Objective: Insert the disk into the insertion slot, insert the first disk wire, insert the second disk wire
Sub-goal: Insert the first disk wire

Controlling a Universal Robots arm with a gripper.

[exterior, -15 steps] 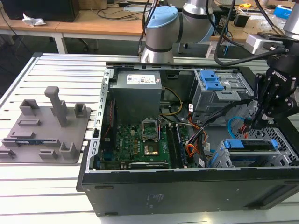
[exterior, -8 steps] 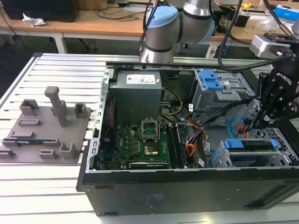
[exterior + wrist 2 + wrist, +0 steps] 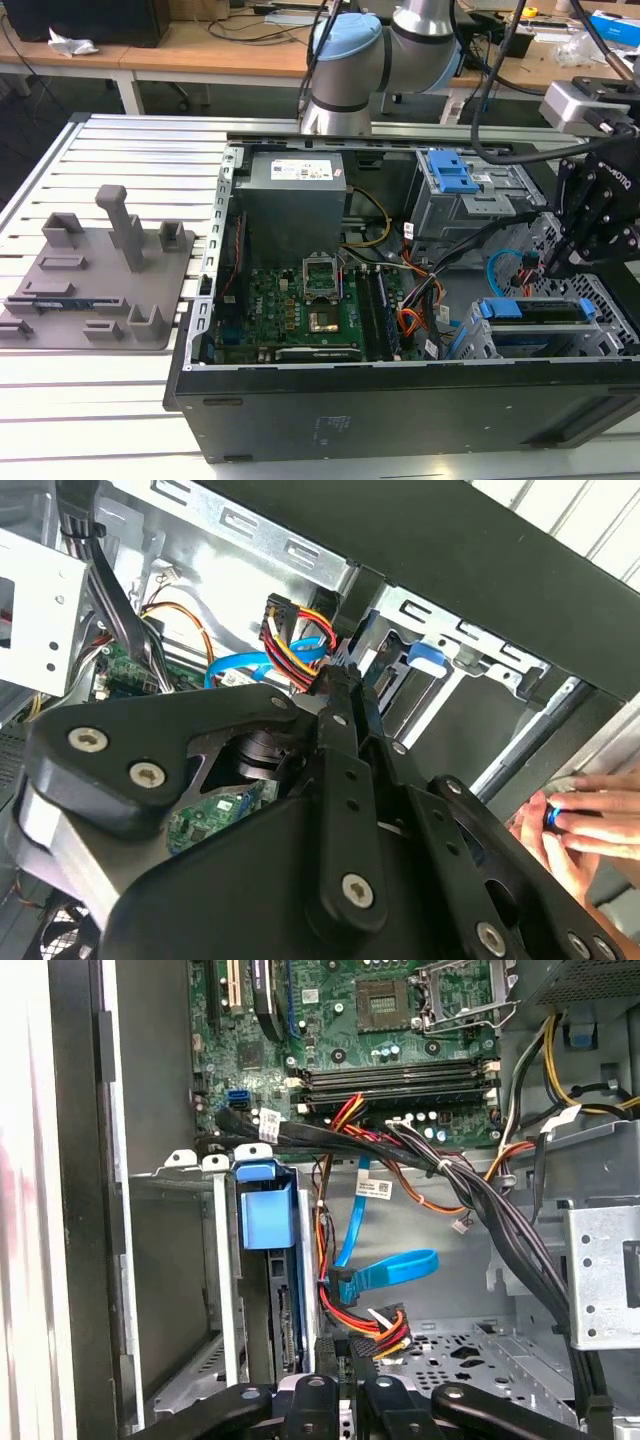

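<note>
Although labelled in white on the power supply (image 3: 296, 172), offers no print that can be read there, but "ROBOTIQ" can be read on the gripper. Shows the gripper (image 3: 343, 1345) closed to a narrow gap on the red-and-yellow power wire (image 3: 297, 640) at its black plug. Finds the disk (image 3: 530, 312) seated in the insertion slot (image 3: 470, 340), at four o'clock from the motherboard (image 3: 300, 300) in the exterior view.

A robotics lab is suggested by wooden benches (image 3: 215, 55) strewn with cables (image 3: 262, 28), a slotted metal table (image 3: 120, 140), an opened computer case (image 3: 400, 410) and a robot arm (image 3: 345, 55) mounted behind it
</note>
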